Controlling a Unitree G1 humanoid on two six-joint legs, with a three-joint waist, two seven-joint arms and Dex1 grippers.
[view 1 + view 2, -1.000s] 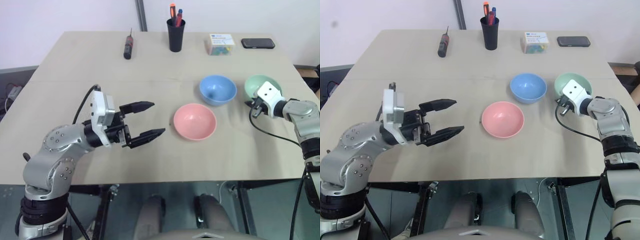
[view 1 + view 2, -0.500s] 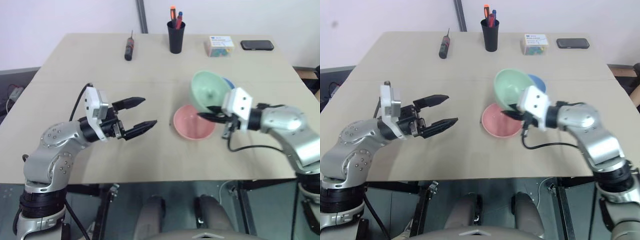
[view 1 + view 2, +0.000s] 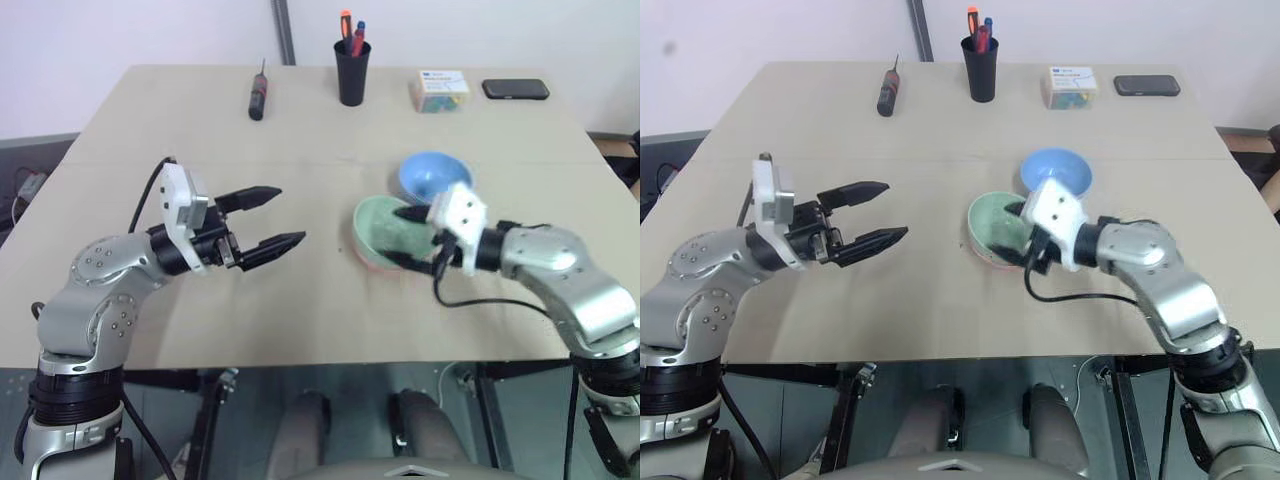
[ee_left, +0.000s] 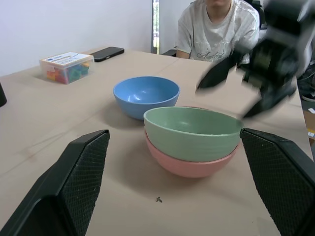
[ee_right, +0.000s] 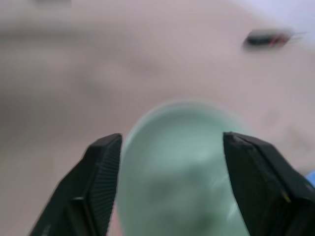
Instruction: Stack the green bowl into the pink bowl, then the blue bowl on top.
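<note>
Release was the step in hand: the green bowl [image 4: 193,128] sat nested in the pink bowl [image 4: 189,164], and the right gripper [image 3: 412,238] stood unclenched around its near rim (fingers apart, gripping nothing). Backing straight off would have avoided tipping it. Just behind the pink bowl waited the blue bowl [image 3: 436,176]; the left gripper [image 3: 271,217] hung released, well apart from it.

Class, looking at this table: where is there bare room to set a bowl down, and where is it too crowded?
Free: the table between the screwdriver and the left gripper. Crowded: the right side, where the green bowl sits in the pink bowl, beside the blue bowl and right gripper.
</note>
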